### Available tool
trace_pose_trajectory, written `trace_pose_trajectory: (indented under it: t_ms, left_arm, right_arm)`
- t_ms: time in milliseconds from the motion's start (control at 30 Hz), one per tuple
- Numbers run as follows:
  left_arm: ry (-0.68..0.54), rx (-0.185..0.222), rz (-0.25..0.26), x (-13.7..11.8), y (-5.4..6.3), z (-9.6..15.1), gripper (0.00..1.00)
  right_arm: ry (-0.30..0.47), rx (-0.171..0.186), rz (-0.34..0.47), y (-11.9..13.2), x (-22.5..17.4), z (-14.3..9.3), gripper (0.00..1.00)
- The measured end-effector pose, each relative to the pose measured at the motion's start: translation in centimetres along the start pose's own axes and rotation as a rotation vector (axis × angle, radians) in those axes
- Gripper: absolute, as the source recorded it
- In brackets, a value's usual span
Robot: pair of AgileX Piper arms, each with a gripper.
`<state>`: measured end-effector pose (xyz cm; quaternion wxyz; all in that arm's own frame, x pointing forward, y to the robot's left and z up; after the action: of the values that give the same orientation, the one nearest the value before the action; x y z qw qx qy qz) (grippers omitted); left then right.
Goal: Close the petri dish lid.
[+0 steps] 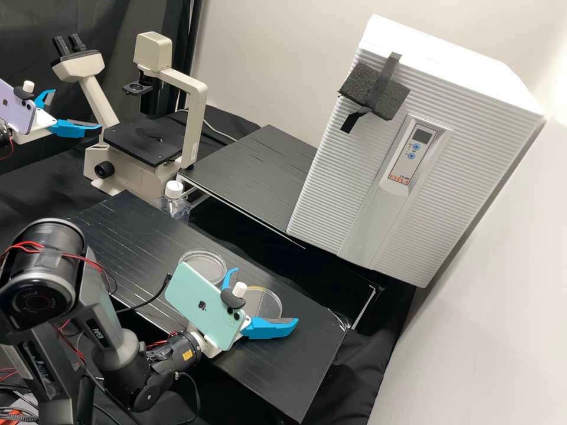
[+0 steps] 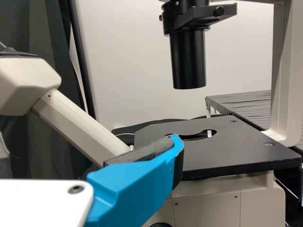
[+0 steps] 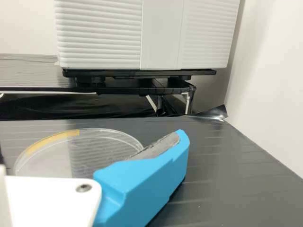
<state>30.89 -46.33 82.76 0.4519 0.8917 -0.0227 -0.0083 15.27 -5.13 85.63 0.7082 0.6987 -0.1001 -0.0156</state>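
Observation:
In the high view, my right gripper [image 1: 266,295] is open low over the black bench, its fingers on either side of a clear round petri dish part [image 1: 273,302] with a yellow strip on its rim. The same part [image 3: 94,144] lies flat beside a blue finger of my right gripper [image 3: 156,172] in the right wrist view. A second clear round part [image 1: 204,262] lies behind the phone; which one is the lid I cannot tell. My left gripper [image 1: 77,108], open and empty, is held near the microscope; its finger shows in the left wrist view, where the gripper [image 2: 151,175] faces the microscope stage.
A beige microscope [image 1: 192,118] with a black stage [image 2: 227,146] stands at the back left. A capped clear bottle [image 1: 175,203] is by the bench's far edge. A white ribbed incubator [image 1: 331,177] stands behind. The bench's right edge [image 1: 336,348] is near my right gripper.

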Motion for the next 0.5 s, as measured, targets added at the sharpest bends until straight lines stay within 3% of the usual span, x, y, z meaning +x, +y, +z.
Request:
trace_pose_trajectory:
  t_ms: [500]
  left_arm:
    - [0.000, 0.000, 0.000, 0.00, 0.00, 0.00, 1.00]
  right_arm:
    - [0.000, 0.007, 0.008, -0.02, 0.10, -0.09, 0.00]
